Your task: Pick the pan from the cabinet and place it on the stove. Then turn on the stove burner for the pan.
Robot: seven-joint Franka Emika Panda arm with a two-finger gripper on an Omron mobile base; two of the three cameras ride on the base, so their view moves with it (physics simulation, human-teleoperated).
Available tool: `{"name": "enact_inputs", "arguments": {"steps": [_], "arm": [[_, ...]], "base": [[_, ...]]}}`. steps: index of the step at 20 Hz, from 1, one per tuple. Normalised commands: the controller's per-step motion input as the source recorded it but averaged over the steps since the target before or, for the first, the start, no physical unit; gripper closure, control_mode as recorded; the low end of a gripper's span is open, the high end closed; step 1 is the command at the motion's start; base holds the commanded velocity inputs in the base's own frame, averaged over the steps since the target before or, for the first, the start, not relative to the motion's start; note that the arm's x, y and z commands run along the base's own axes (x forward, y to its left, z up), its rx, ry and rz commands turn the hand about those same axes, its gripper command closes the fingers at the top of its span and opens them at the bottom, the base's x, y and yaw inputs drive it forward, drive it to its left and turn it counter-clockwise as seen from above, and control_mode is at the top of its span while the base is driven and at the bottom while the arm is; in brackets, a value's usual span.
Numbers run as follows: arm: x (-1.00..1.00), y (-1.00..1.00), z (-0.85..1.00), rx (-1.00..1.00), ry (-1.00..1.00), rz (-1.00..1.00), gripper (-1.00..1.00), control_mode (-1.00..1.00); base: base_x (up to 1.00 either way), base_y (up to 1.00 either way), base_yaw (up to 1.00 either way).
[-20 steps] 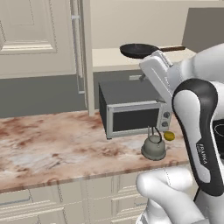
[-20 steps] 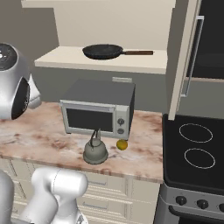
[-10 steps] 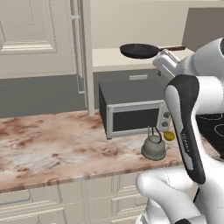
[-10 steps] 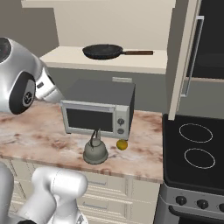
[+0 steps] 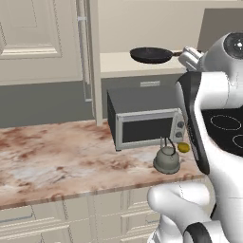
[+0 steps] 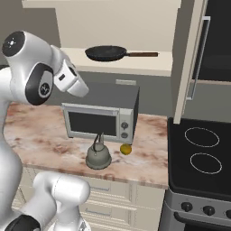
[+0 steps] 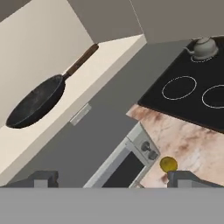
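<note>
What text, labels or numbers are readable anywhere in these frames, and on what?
No readable words or numbers anywhere.
Robot arm: a round dark emblem on the joint, a logo mark, not legible as text.
Microwave: knobs on the control panel, no readable labels.
Stove: thin white burner rings only; the front knobs carry no readable marks.
Pan, kettle, cabinet door: unmarked.

The pan (image 6: 106, 53) lies on the cabinet (image 6: 135, 67) shelf, above the microwave (image 6: 101, 118), left of the stove (image 6: 200, 158).

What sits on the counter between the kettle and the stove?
In the right base view, a small yellow fruit lies between the kettle and the stove; beyond it the counter is bare.
</note>
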Motion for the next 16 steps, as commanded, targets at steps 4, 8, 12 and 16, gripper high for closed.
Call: {"name": "enact_inputs", "arguments": {"steps": [4,8,12,16], "arm": [[0.40,-0.50,0.25,-0.04,-0.01,-0.14,-1.00,-1.00],[0.37,-0.38,0.11,-0.04,-0.04,-0.08,-1.00,-1.00],[0.05,-0.24,0.00,-0.09,-0.12,-0.02,-1.00,-1.00],[0.16,-0.15,0.00,-0.06,-0.07,0.00,-1.00,-1.00]], "base": [[0.00,0.00,0.00],[0.00,0.00,0.00],[0.00,0.00,0.00],[0.00,0.00,0.00]]}}
